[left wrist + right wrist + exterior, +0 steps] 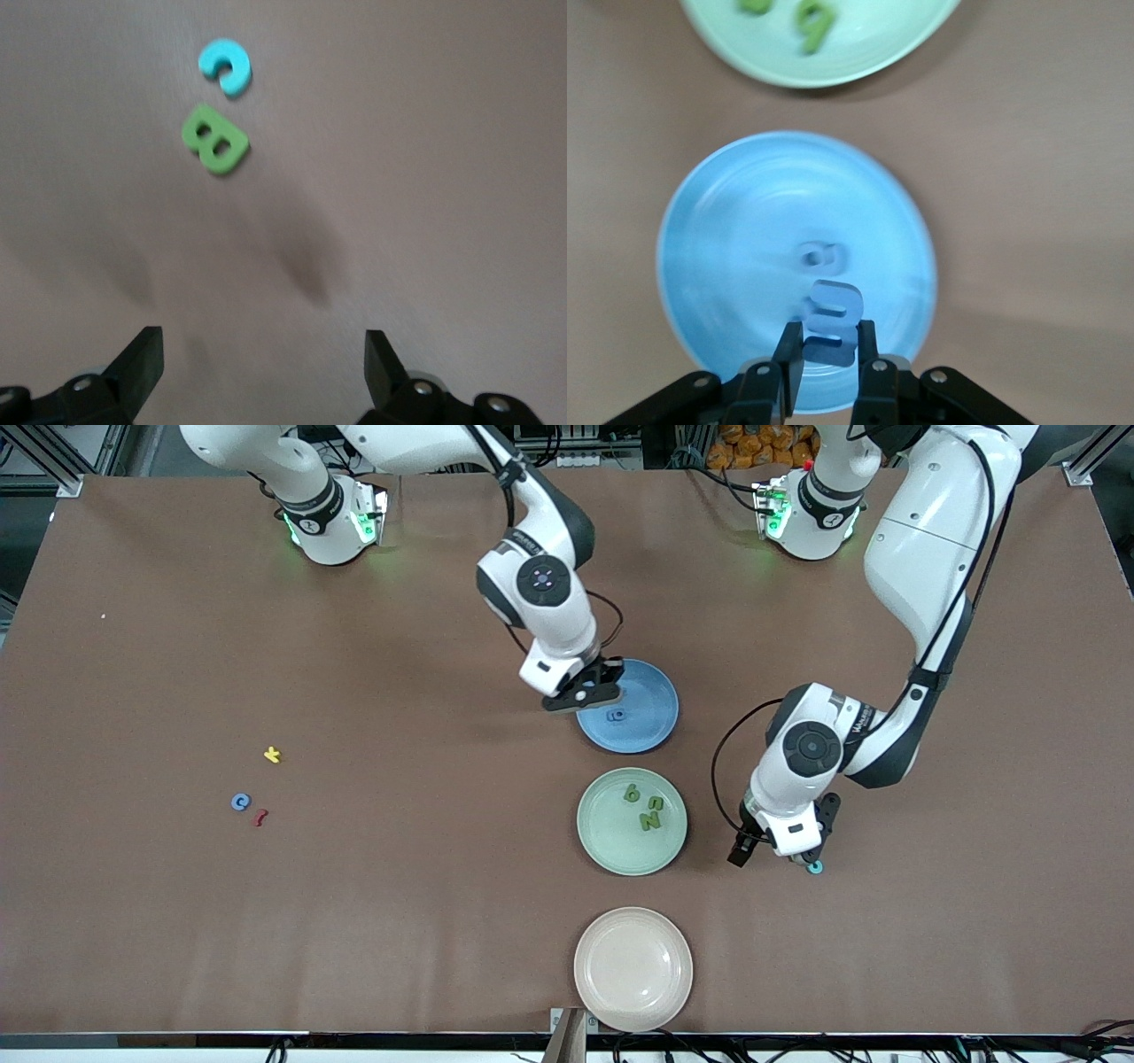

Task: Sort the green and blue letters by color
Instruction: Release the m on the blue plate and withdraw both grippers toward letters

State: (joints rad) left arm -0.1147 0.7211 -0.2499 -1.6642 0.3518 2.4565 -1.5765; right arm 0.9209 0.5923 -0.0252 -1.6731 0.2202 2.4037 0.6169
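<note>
Right gripper (825, 354), clenched on a blue letter (833, 321), hung over the blue plate (651, 722), release due next; left gripper (263, 365) gaped above the green B (215, 139).

Brown table (354, 921) — a blue plate (651, 713) carrying a blue letter (615, 715), a pale green plate (611, 837) with leaf-green letters (645, 808), a cream plate (633, 968) — plus yellow (272, 755), red (260, 817) and turquoise (225, 65) letters.
</note>
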